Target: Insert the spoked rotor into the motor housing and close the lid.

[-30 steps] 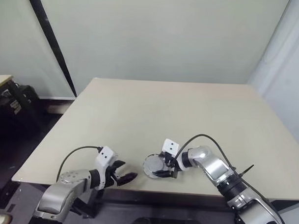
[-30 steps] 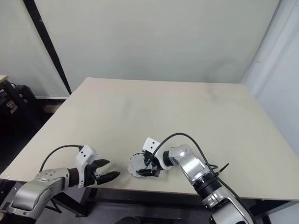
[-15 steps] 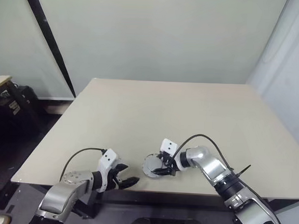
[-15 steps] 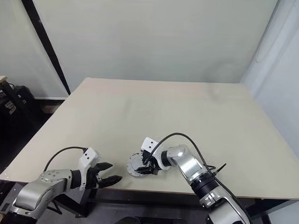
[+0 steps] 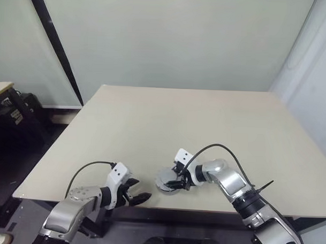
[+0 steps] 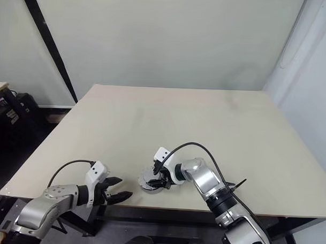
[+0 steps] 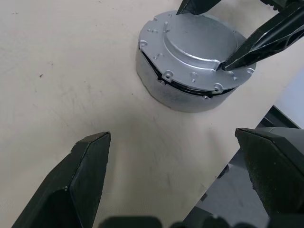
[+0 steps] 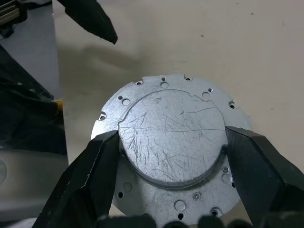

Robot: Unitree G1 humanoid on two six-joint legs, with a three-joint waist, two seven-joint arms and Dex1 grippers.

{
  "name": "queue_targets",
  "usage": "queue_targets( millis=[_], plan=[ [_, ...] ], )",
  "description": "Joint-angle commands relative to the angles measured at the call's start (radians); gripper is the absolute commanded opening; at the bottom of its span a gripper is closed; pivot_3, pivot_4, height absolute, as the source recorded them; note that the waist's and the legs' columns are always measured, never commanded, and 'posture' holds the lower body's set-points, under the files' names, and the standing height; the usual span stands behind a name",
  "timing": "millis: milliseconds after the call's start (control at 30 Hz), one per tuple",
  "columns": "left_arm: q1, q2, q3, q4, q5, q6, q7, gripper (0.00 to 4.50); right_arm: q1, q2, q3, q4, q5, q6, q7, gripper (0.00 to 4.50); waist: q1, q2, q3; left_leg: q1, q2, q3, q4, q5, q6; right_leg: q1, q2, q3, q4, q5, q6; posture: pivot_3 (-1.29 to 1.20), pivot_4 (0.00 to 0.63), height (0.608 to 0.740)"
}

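Right wrist view showed the right gripper (image 8: 171, 178) pinching the raised round boss of the lid (image 8: 171, 142), one black finger on either side, the plain grey face up; the grip looked meant to press or align the lid on the motor housing (image 7: 190, 92), which stood near the front edge of the tabletop (image 5: 195, 123). The left gripper (image 5: 140, 196) was spread wide and empty, beside the housing but apart from it, probably on standby. Rotor presumably inside, hidden.
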Motion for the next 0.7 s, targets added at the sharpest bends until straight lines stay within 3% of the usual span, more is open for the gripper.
queue_targets(
  millis=[33,700],
  plan=[
    [-0.011,-0.002,0.002,-0.004,0.006,-0.025,0.0,4.5,0.004,0.008,-0.008,-0.057,-0.001,0.007,-0.022,3.21,0.0,0.0,0.0,0.0,0.0,0.0,0.0,0.0,0.0,0.0,0.0,0.0,0.0,0.0,0.0,0.0,0.0,0.74],
    [-0.012,-0.009,0.003,-0.001,0.004,-0.025,0.004,4.5,0.061,-0.004,0.083,-0.115,-0.07,0.06,-0.086,3.21,-0.001,0.001,0.0,0.002,0.003,0.001,0.0,0.0,-0.001,0.001,0.003,0.002,0.0,0.0,0.0,0.0,0.0,0.74]
  ],
)
